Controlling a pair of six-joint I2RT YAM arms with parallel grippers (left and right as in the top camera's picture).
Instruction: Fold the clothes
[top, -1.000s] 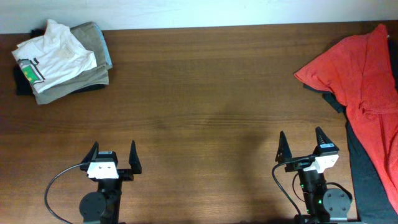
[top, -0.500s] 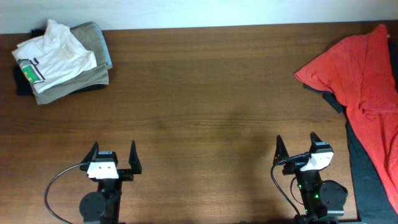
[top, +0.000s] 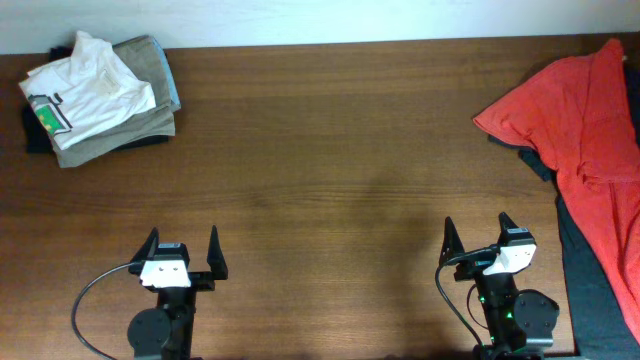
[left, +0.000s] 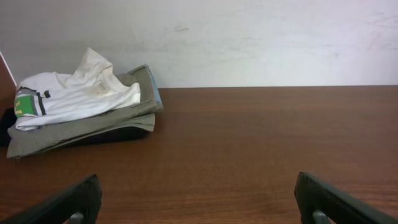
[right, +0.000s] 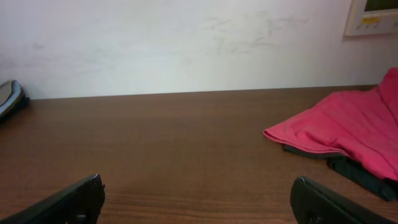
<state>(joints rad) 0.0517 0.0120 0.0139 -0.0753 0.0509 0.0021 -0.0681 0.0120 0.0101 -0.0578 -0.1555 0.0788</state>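
Clothes lie in two groups at opposite far corners of the brown wooden table (top: 330, 150), and I see nothing in either gripper.

On my right, a big red garment (top: 590, 110) is spread loose and rumpled, reaching from the back edge down the table's right side. A dark garment (top: 590, 285) lies under it, showing along its lower and left edges.

At the far left corner sits a neat stack. A khaki garment (top: 115, 138) forms the middle layer. A white shirt (top: 95, 85) lies folded on top of it, with one corner of fabric poking upward. Another dark piece (top: 33, 135) peeks out from beneath the stack on its left side. The shirt's small green patch (top: 47, 113), dark-edged, faces the stack's left end.

Both arms are parked at the near edge, the right one close beside the right pile. The left gripper (top: 182, 240) points toward the back wall with its fingers (left: 68, 202) spread wide over bare wood. The right gripper (top: 478, 225) does the same, fingers (right: 326, 202) wide apart, with the red garment off to its right.
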